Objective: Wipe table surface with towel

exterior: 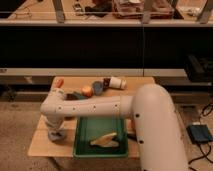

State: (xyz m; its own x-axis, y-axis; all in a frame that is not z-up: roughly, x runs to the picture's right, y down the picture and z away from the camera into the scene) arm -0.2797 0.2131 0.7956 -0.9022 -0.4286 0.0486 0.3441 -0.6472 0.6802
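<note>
My gripper [55,131] points down at the front left part of the wooden table [42,146], at the end of the white arm that reaches across from the right. A small blue-grey patch [58,135] shows at the gripper, above the table top; it may be the towel, but I cannot tell. A dark teal thing [76,95] lies just behind the arm near the table's middle.
A green tray [85,135] holding a pale object [105,141] sits at the front middle. At the back stand an orange fruit [87,90], a dark can [97,87], a white bottle on its side [117,82] and an orange item [59,82]. A dark counter runs behind.
</note>
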